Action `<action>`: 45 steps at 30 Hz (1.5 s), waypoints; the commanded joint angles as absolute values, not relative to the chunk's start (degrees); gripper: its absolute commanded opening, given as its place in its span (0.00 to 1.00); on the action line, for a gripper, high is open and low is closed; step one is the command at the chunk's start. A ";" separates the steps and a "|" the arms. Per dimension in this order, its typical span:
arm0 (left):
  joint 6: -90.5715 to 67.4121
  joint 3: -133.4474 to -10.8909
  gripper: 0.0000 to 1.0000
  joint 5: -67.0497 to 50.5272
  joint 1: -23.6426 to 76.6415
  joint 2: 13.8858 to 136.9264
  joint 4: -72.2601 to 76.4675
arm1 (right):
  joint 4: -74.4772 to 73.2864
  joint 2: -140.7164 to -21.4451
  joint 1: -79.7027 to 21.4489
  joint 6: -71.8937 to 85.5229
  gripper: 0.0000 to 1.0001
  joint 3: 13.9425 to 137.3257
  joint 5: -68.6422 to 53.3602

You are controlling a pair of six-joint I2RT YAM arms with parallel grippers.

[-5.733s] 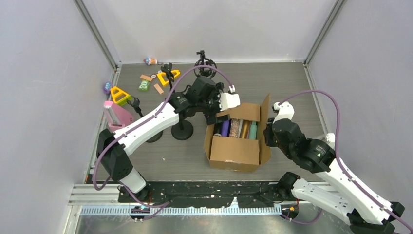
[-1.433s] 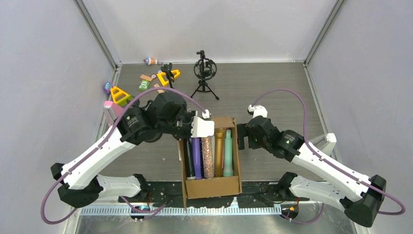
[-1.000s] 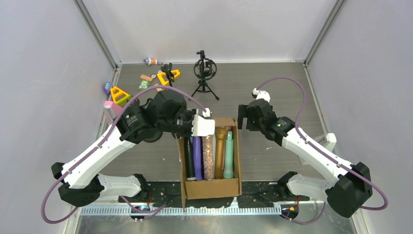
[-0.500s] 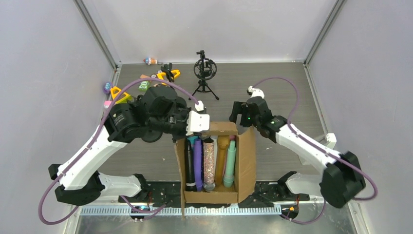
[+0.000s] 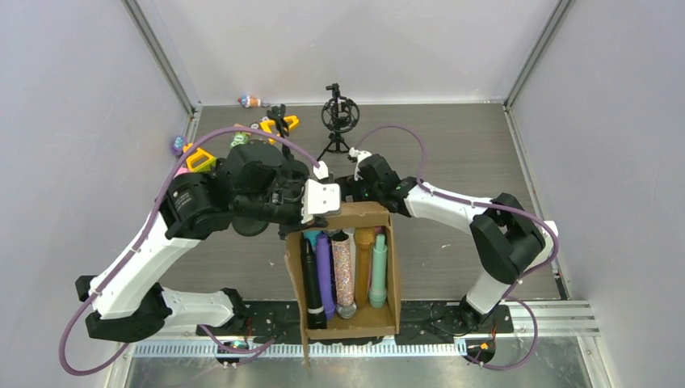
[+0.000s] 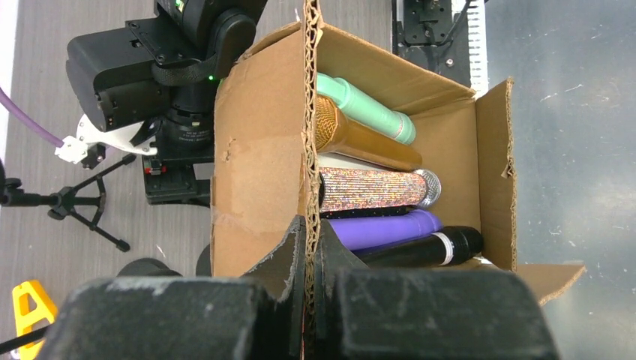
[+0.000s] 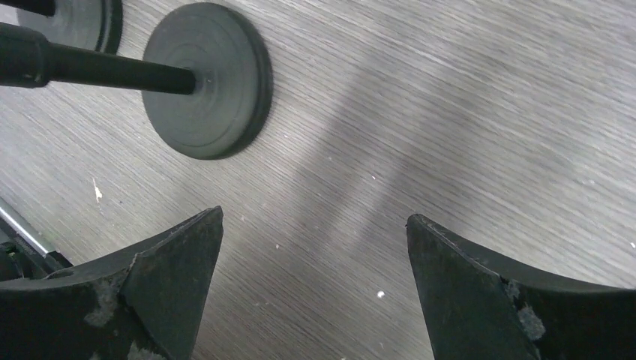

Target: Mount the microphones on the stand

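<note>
Over the near edge of the table (image 5: 452, 162) a cardboard box (image 5: 347, 319) hangs in the air from the left gripper with its open side up, and the microphones lie in it side by side, lengthwise: black (image 5: 308, 279), purple (image 5: 325, 271), silver-glitter (image 5: 344, 271), gold (image 5: 363, 267) and mint green (image 5: 379, 271). All 5 are inside the box; none is on a stand.

The left arm leaves its base at the near left, swings out to the left, then rises and bends back toward the middle, its wrist turned to the right at the box's far left corner. The left gripper (image 6: 309, 247) is clamped tight on the edge of the box's corrugated wall, 1 finger (image 6: 289, 251) on each side of the cardboard.

The right arm folds sharply at its elbow on the right and stretches its forearm far to the left, across the table, ending just beyond the box's far wall, close to the left wrist. The right gripper (image 7: 315, 217) points down at bare table with its fingers spread wide and nothing between them. In its wrist view a round black stand base (image 7: 206, 79) with a thin pole sits near, apart from the fingers.

Farther back a black tripod stand (image 5: 338, 121) with a ring mount stands upright, and yellow and green toys (image 5: 198, 158) lie at the far left.
</note>
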State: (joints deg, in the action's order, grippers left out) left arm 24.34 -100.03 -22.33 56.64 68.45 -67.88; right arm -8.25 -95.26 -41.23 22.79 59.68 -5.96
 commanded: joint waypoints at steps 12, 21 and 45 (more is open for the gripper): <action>24.74 -106.60 0.00 -16.57 57.28 71.22 -52.49 | -14.83 -96.40 -44.65 19.64 0.84 61.55 -17.97; 24.81 -114.33 0.00 -13.82 57.35 76.10 -53.08 | -15.29 -96.07 -44.63 20.08 0.63 59.78 -25.35; 31.11 -83.87 0.00 -12.67 57.26 67.84 -49.63 | 5.07 -95.25 -36.76 28.46 0.93 50.46 -24.74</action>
